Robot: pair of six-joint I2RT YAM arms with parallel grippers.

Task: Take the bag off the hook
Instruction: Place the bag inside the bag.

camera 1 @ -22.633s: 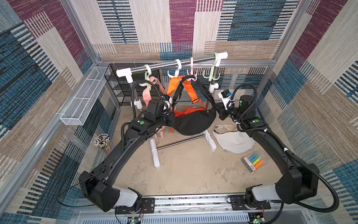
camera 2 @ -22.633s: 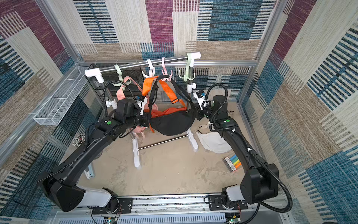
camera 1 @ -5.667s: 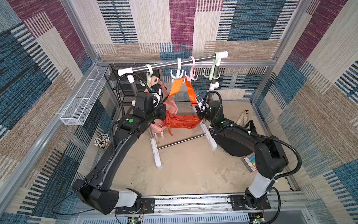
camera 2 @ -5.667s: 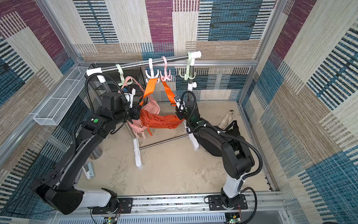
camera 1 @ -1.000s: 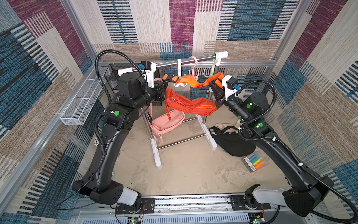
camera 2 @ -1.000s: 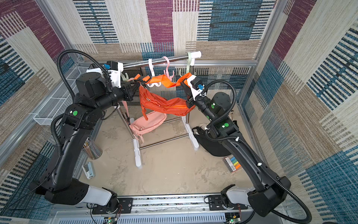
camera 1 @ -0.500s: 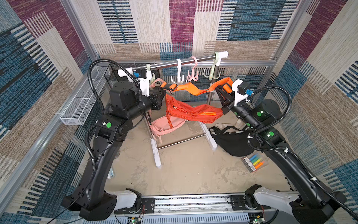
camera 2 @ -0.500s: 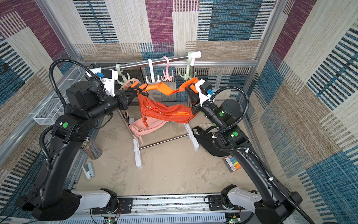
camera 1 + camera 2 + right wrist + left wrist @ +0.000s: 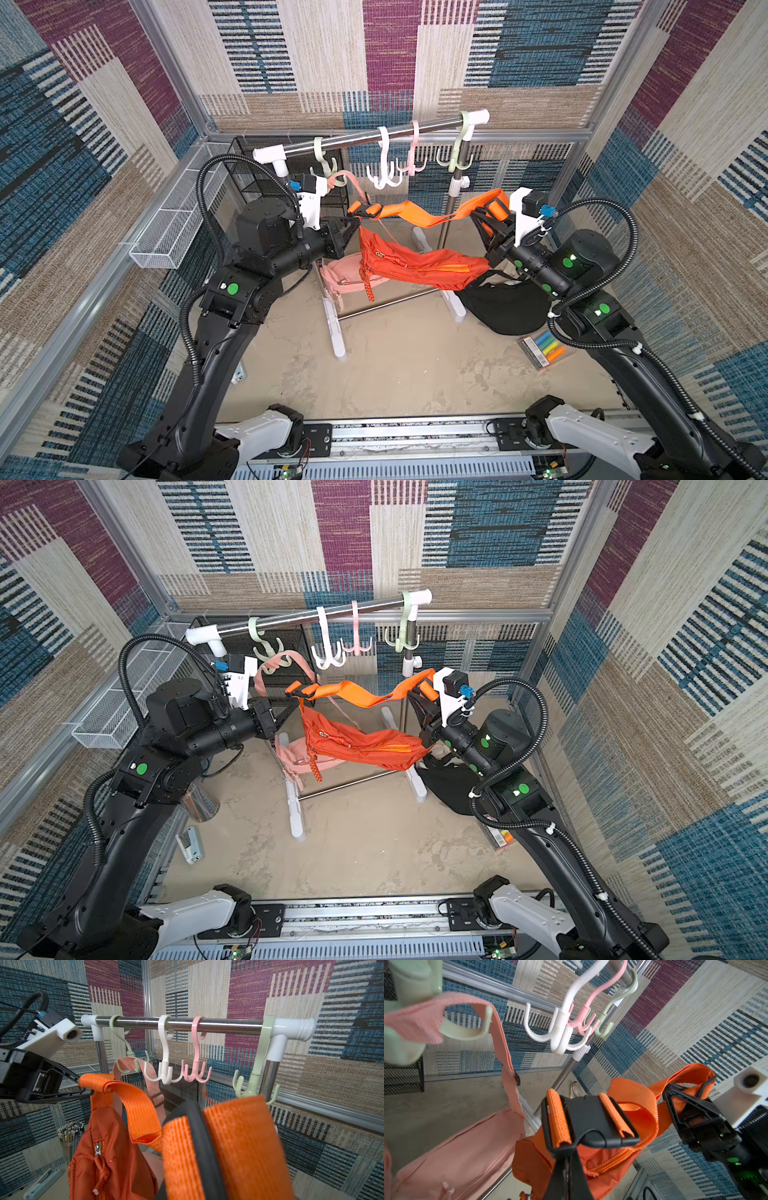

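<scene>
left gripper [image 9: 352, 219] is clenching black buckle [image 9: 588, 1120], 9 o'clock | right gripper [image 9: 482, 218] is clamping orange strap [image 9: 419, 216], 3 o'clock | together suspending orange waist bag [image 9: 419, 268] clear of white hook [image 9: 384, 176]

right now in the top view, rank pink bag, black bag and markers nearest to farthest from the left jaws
1. pink bag, hanging just below them, left side.
2. black bag, on the floor, right side.
3. markers, on the floor past the black bag, far right.
</scene>
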